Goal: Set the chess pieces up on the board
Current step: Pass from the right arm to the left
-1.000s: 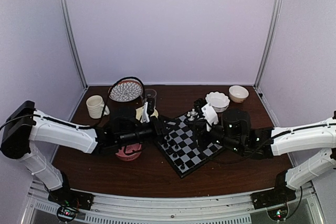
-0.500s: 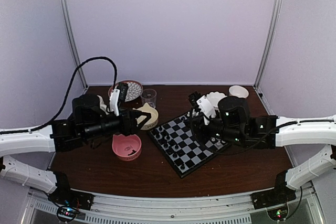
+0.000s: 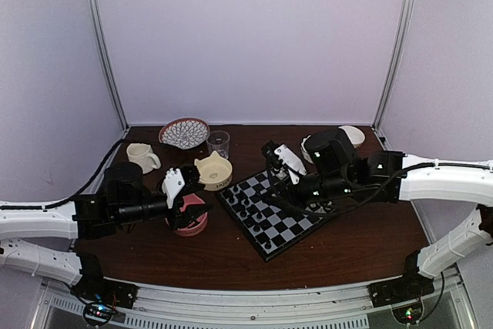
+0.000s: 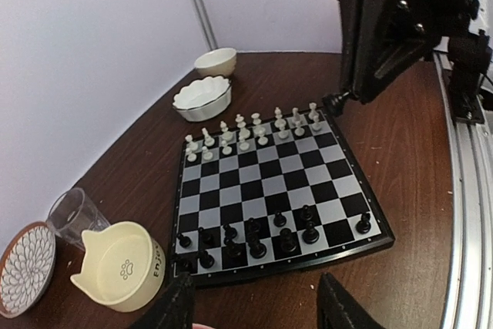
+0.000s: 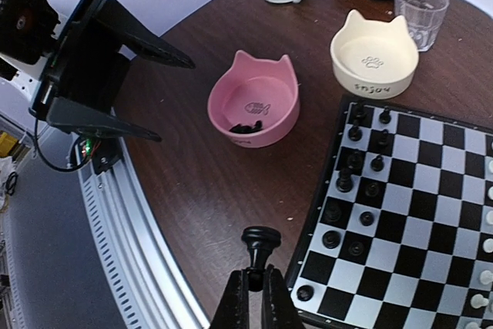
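The board (image 3: 286, 219) lies angled at mid-table. Several black chess pieces (image 4: 254, 240) stand on its two rows nearest the left arm, and white chessmen (image 4: 246, 132) fill the far rows. More black pieces (image 5: 246, 126) lie in a pink cat-ear bowl (image 5: 254, 98). My right gripper (image 5: 251, 287) is shut on a black piece (image 5: 261, 243), held above the table beside the board's near corner; it also shows in the top view (image 3: 271, 195) and the left wrist view (image 4: 337, 101). My left gripper (image 3: 185, 207) is open and empty over the pink bowl (image 3: 192, 223).
A cream cat-ear bowl (image 3: 213, 171), a clear glass (image 3: 219, 142), a patterned plate (image 3: 184, 132) and a white mug (image 3: 140, 156) stand at the back left. Two white bowls (image 4: 202, 96) stand beyond the board's far side. A metal rail (image 5: 131, 244) runs along the near edge.
My left gripper has pulled back from the board's left side to above the pink bowl. My right gripper has moved a short way at about the same height.
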